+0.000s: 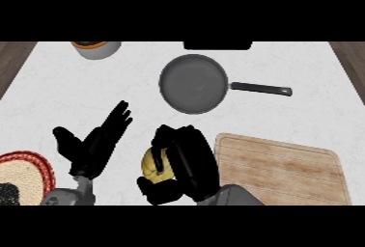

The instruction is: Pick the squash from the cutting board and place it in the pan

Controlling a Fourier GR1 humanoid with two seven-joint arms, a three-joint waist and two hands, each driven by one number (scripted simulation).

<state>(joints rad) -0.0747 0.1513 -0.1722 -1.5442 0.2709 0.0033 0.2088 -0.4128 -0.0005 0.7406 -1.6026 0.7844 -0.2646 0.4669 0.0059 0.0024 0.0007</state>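
My right hand (187, 161) is shut on the yellow squash (152, 164), which peeks out on the left between fingers and thumb. Hand and squash sit just left of the wooden cutting board (285, 166), whose top is bare. The dark grey pan (192, 83) lies farther back on the counter with nothing in it, its black handle (261, 88) pointing right. My left hand (96, 142) is open at the lower left, fingers straight and pointing up and to the right, holding nothing.
A woven mat with a red rim (32, 166) lies at the lower left edge. A grey bowl or pot (96, 48) stands at the back left. White counter lies between my hands and the pan.
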